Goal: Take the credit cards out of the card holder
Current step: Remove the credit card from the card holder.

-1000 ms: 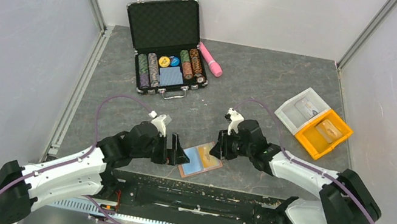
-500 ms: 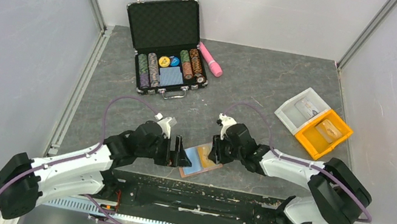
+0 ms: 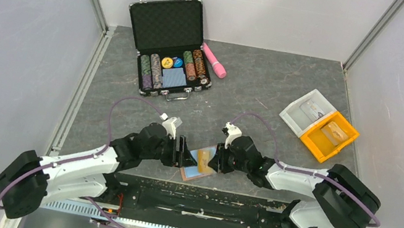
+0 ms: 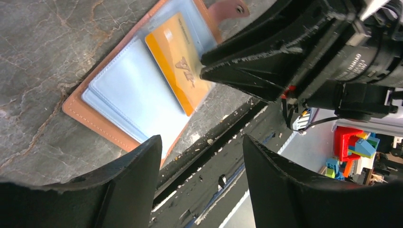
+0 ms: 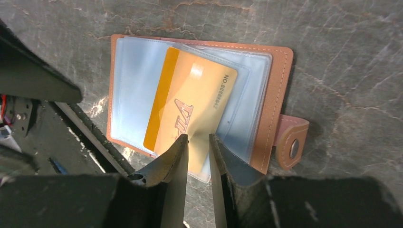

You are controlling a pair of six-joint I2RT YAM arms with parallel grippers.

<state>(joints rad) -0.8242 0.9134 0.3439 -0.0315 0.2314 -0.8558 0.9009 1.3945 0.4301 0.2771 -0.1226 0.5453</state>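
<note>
The card holder [image 3: 194,170] lies open on the grey table by its near edge: brown cover [image 5: 279,85], light blue pockets [image 4: 128,90], closing tab [image 5: 291,142]. One orange-yellow credit card [image 5: 190,104] sits askew on the pockets, also seen from the left wrist [image 4: 176,61]. My right gripper [image 5: 197,137] hovers over that card's near end, jaws a narrow gap apart with the card showing between them. My left gripper [image 4: 200,142] stands open at the holder's left end, over the table edge, nothing between its fingers. The two grippers [image 3: 183,151] [image 3: 214,157] face each other across the holder.
An open black poker chip case [image 3: 171,46] stands at the back, a pink cylinder [image 3: 215,60] beside it. An orange bin [image 3: 329,135] and a clear tray [image 3: 306,110] sit at the right. A black rail [image 3: 203,199] runs just in front of the holder's near side.
Both arms have closed in on the card holder; the right gripper came down over the card. Both pairs of jaws have narrowed.
</note>
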